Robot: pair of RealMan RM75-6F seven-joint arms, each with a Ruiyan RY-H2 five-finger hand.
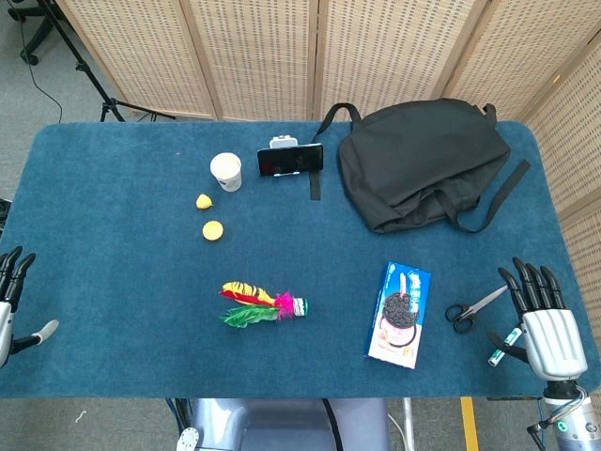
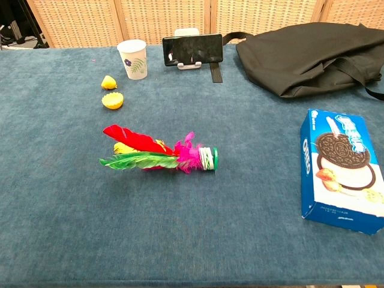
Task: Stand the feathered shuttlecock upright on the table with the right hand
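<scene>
Still lying flat near the middle of the blue table (image 1: 113, 357): feathered shuttlecock (image 1: 263, 305), red, yellow and green plumes fanned toward the robot's left, weighted disc base pointing right, toward the working side. Sideways like that because nothing props it; feathers splay wide, base small, so no standing until tipped onto the disc. Right hand (image 1: 543, 324) parked at the table's near right edge, well apart from the shuttlecock, fingers straight and spread, holding nothing (out of the chest view altogether). Left hand (image 1: 11, 296) only partly visible at the far left edge, fingers apart too, apparently empty, and not needed for this job. Between right hand and target: cookie box (image 1: 398, 314) lying flat, and scissors (image 1: 474, 306) just beside the right fingertips, with a small marker-like tube (image 1: 503, 346) near the palm (too small to name with confidence). Probably a reach over or around the box, then a grasp low on the plumes or at the base, judged from the layout alone. Further back, clear of the path: black bag (image 1: 423, 162), phone on a stand (image 1: 290, 159), paper cup (image 1: 225, 172), two small yellow pieces (image 1: 208, 216). Task barely begun, nothing grasped yet; main risk likely the soft feathers bending under the fingers, or the base toppling on the cloth once let go.
</scene>
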